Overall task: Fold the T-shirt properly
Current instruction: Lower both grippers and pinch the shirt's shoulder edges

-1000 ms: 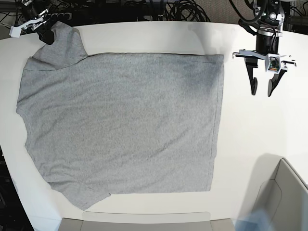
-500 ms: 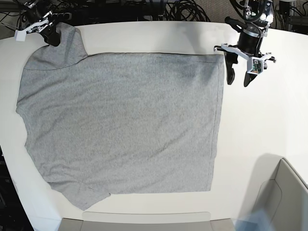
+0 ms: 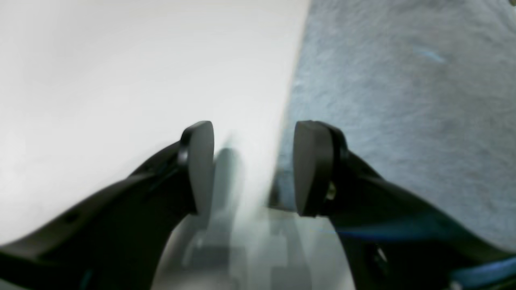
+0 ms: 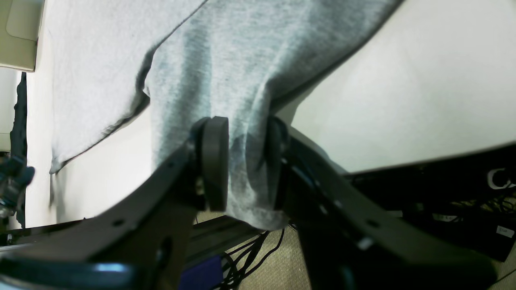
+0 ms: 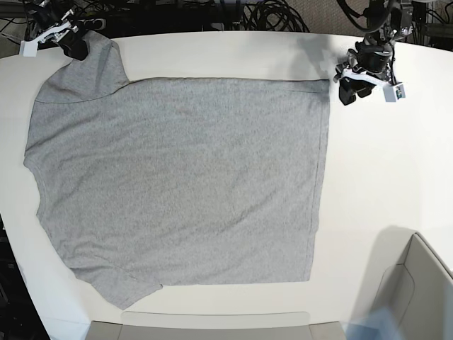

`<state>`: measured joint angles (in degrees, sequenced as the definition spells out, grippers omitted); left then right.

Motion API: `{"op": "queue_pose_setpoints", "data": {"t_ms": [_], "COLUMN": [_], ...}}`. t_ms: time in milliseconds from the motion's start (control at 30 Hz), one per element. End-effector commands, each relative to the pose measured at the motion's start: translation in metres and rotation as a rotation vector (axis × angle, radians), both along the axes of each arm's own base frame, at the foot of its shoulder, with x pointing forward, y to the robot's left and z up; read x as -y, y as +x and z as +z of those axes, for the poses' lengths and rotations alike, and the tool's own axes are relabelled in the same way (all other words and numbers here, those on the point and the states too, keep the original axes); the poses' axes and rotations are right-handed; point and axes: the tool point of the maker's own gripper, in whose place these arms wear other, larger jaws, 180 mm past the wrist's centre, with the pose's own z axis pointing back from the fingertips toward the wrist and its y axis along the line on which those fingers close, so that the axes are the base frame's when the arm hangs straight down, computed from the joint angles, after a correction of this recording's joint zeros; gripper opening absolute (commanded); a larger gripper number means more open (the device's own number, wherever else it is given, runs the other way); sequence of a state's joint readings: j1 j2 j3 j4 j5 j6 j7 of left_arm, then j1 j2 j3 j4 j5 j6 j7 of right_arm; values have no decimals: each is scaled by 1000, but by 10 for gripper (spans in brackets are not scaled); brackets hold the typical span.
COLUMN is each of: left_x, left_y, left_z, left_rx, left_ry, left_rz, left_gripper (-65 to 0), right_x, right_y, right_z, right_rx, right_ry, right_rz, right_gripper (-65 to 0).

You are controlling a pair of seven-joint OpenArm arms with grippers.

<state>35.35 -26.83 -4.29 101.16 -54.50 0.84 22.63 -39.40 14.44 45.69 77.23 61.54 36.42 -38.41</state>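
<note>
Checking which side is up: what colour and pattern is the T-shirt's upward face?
Plain heather grey T-shirt, no lettering; clearest in base view.

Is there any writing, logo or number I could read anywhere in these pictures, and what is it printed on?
No text reads clearly.
Heather-grey cotton T-shirt: the plain side is up, no lettering shows.
Dark equipment beyond the white table, right wrist view: a white mark, perhaps beginning "C", cut off at the edge, unreadable.
Small white label nearby: too small to read.
Left tool and right tool: no markings visible.
</note>
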Motion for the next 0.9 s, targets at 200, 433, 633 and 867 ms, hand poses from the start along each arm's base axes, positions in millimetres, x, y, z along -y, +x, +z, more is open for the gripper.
{"op": "queue_pose_setpoints", "data": {"t_ms": [200, 433, 633, 867], "left_x": [27, 39, 39, 75], "left_y": [-4, -8, -12, -27], "left_z": [-5, -37, -44, -47], "left_rx": [-10, -83, -104, -136], "left_ry": [-86, -117, -119, -163], "left_rz": [-20, -30, -28, -113], "left_gripper": [-328, -328, -329, -362], "right_x": [6, 5, 5, 3], "right_y": [-9, -9, -10, -2], "right_z": [-5, -5, -5, 1], "right_rx": [-63, -63, -65, -54], "right_ry": [-31, -30, -30, -76], "right_rz": [12, 13, 13, 58], "right_gripper": [-484, -484, -484, -485]}}
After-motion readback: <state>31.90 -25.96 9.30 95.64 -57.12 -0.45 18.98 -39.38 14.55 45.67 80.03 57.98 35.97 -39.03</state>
